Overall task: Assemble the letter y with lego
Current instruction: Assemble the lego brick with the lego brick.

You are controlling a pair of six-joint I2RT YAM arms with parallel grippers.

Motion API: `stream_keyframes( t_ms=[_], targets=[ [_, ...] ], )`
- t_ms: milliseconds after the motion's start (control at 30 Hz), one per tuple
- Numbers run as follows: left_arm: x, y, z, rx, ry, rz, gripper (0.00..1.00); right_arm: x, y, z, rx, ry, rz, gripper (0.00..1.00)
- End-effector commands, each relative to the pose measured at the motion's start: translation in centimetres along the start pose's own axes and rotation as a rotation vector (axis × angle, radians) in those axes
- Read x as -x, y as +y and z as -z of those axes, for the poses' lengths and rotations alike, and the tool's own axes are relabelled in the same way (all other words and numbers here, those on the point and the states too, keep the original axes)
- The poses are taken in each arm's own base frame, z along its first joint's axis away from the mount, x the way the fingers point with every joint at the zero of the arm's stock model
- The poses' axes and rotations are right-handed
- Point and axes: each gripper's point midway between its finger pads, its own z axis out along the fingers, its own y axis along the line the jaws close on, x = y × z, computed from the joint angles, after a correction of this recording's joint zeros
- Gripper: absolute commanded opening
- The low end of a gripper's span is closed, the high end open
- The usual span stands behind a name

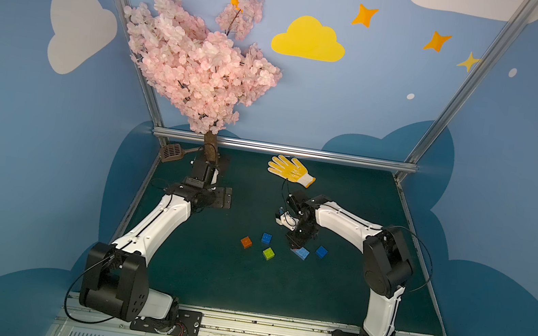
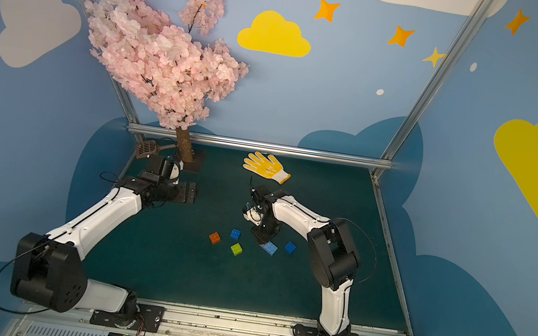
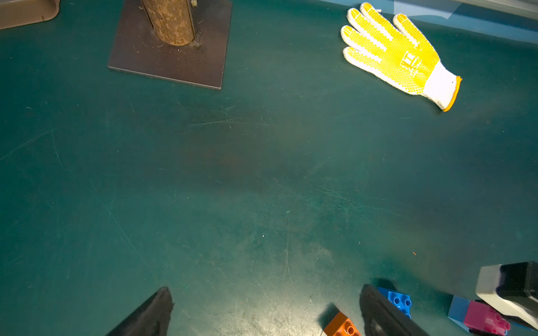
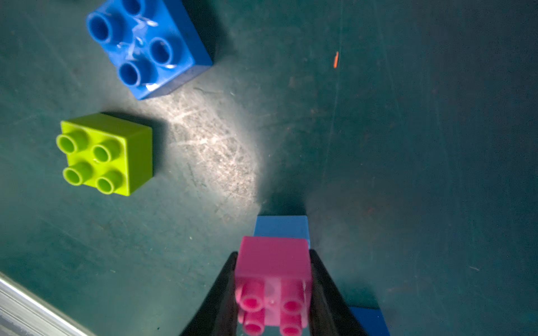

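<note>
My right gripper (image 4: 273, 291) is shut on a pink lego brick (image 4: 273, 261), studs up. The brick is over one end of the longer light blue brick (image 1: 301, 253), which lies on the mat; I cannot tell whether the two are pressed together. Loose around them lie an orange brick (image 1: 246, 242), a lime green brick (image 4: 107, 154) and two dark blue squares (image 1: 266, 238) (image 1: 321, 251). No other lego is joined, so no letter y figure shows. My left gripper (image 3: 266, 291) hangs open and empty at the mat's left, with the orange brick (image 3: 342, 325) on the mat to the right of it.
A yellow glove (image 1: 290, 170) lies at the back of the green mat. The pink blossom tree (image 1: 197, 58) stands on a brown base plate (image 3: 171, 52) at the back left, beside a brown scoop (image 1: 171, 152). Metal rails (image 1: 284, 149) frame the mat.
</note>
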Motion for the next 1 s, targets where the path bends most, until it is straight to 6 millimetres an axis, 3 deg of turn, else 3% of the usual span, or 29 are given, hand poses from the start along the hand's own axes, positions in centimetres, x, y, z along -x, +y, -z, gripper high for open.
stream_keyframes(
  t_ms=[0,600,967],
  targets=[
    [0.3,0.1,0.3,0.001,0.003,0.013,1.00,-0.4,-0.1,-1.1,-0.015,0.022,0.001,0.00],
    [0.3,0.4,0.3,0.003,0.006,0.023,1.00,0.1,0.1,-2.2,-0.029,0.027,0.030,0.00],
    [0.4,0.4,0.3,0.000,0.008,0.030,1.00,-0.8,0.1,-3.4,-0.042,0.063,0.071,0.00]
  ],
)
